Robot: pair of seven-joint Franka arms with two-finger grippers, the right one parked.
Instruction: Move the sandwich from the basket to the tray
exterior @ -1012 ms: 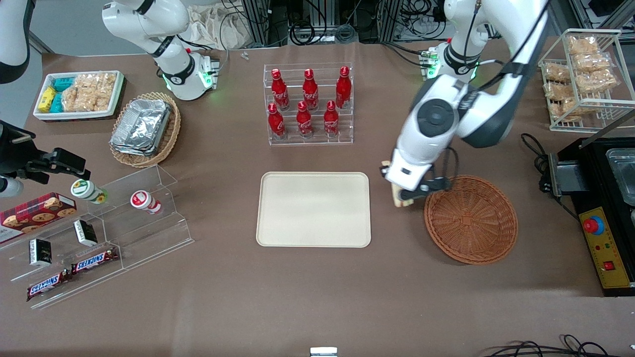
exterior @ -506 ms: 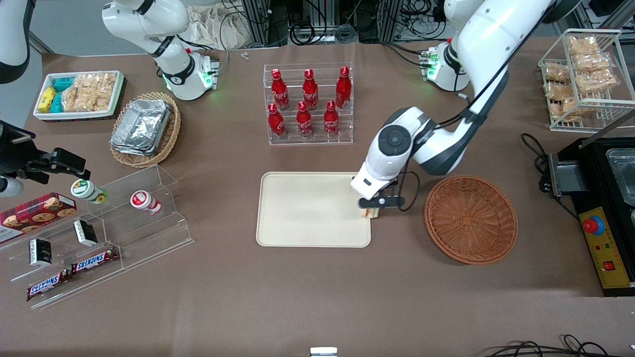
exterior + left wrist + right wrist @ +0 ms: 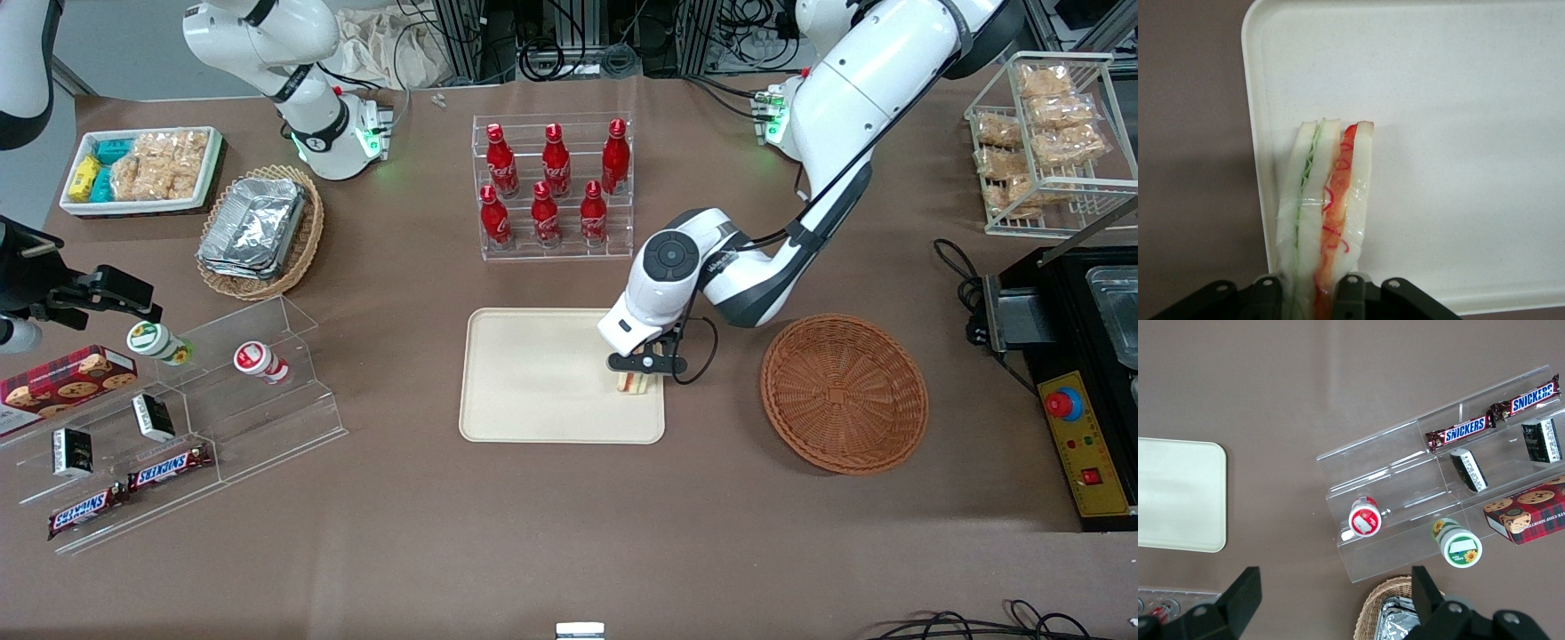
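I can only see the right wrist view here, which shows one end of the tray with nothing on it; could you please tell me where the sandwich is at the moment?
Observer: The sandwich is clamped in the left gripper, over the tray at the end nearest the basket.
Operator: Thank you. Is anything left in the basket?
Observer: No, in the front view its woven bottom is bare.
Operator: And how is the sandwich oriented in the grip?
Observer: On edge, bread and filling layers facing the wrist camera, just inside the tray's rim.
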